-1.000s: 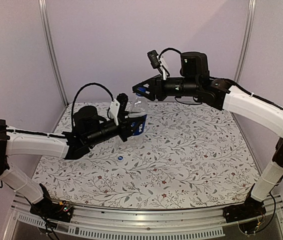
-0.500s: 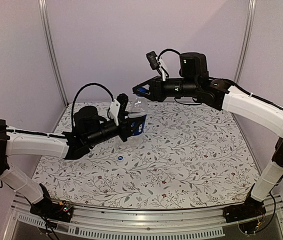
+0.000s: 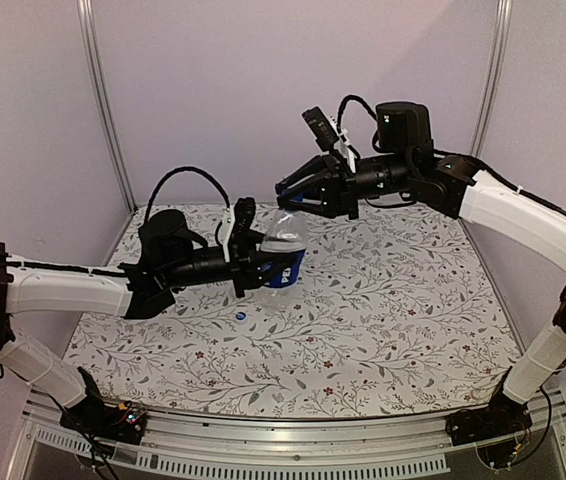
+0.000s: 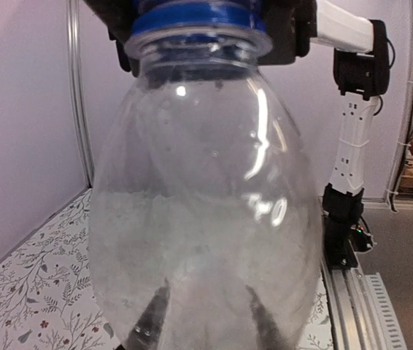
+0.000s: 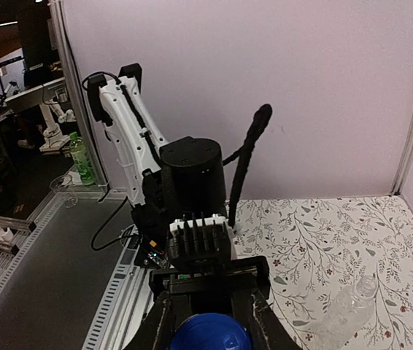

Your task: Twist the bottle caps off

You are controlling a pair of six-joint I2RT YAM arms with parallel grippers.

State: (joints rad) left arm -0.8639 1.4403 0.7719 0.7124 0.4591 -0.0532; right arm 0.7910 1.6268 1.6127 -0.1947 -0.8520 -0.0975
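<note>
The cap [image 4: 192, 16] is sitting on the bottle [image 3: 283, 258], which the left gripper [image 3: 261, 266] is clamping, raised above the tabletop [image 3: 393, 320]. The right gripper [image 3: 291, 196] is pinching that cap. A second cap [image 3: 242, 316] is lying loose on the tabletop.

Rear overhead camera faces the table [image 3: 413, 300]; close wrist cameras share the bottle's [image 4: 206, 219] blue cap [image 4: 192, 16].

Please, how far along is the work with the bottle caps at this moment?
Done: one blue cap lies loose on the table, and a plain bottle lies aside. In hand: the left end effector holds the labelled bottle, while the right end effector grips the second cap, which sits at the bottle's neck. Left: getting that cap off.
</note>
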